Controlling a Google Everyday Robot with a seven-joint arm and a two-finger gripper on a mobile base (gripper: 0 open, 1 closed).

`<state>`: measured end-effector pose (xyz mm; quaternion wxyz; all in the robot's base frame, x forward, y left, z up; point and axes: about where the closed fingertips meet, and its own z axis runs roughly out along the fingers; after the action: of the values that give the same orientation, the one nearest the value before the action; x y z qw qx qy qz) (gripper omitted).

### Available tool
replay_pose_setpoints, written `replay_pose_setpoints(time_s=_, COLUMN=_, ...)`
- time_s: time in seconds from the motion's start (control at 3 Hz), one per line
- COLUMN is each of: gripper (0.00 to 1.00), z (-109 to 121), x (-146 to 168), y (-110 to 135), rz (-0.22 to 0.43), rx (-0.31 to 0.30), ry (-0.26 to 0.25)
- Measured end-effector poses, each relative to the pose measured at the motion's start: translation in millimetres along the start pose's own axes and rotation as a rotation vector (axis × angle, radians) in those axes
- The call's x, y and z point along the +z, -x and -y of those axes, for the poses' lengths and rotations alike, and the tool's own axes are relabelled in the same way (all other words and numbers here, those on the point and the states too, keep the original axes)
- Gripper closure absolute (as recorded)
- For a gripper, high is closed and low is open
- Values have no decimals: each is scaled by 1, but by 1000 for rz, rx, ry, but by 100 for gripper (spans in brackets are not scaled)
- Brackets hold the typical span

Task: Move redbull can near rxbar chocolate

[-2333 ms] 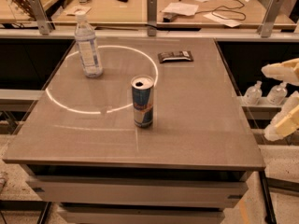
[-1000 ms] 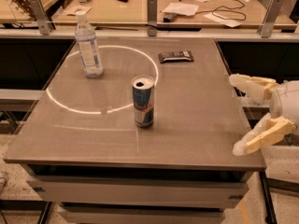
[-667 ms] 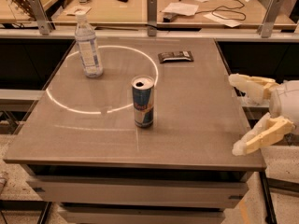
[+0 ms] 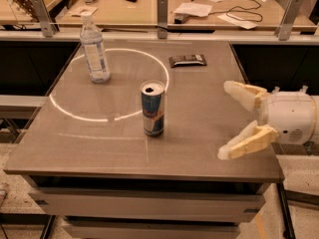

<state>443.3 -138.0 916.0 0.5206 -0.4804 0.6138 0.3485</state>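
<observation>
- Your gripper sits at the right edge of the table, low over the surface, pointing left toward the middle.
- Its fingers are spread wide apart, one toward the back and one toward the front. Nothing is between them.
- The white wrist housing behind the fingers hangs just past the table's right edge.
- The redbull can stands upright near the table centre, a bit toward the front, with the silver top facing up. It is well apart from the gripper, to its left.
- The can's base is just outside the right-front arc of a white ring marked or lit on the tabletop; you can't tell which.
- The rxbar chocolate lies flat toward the back of the table, right of centre, with its long side running left-right. It is just outside the ring's right side.
- The can and the bar are apart, not touching. The bar is behind the can and slightly to the right.
- A clear water bottle stands upright at the back left, inside the ring near its middle.
- Behind the table is a wooden desk with papers and a dark cable.
</observation>
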Motion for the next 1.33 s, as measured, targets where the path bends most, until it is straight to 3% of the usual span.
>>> replay_pose_setpoints(time_s=0.67, gripper=0, z=14, x=52, y=-21, rz=50, rx=25, ry=24)
replay_pose_setpoints(time_s=1.33, gripper=0, z=8, x=95, y=-16, rz=95, rx=15, ry=90)
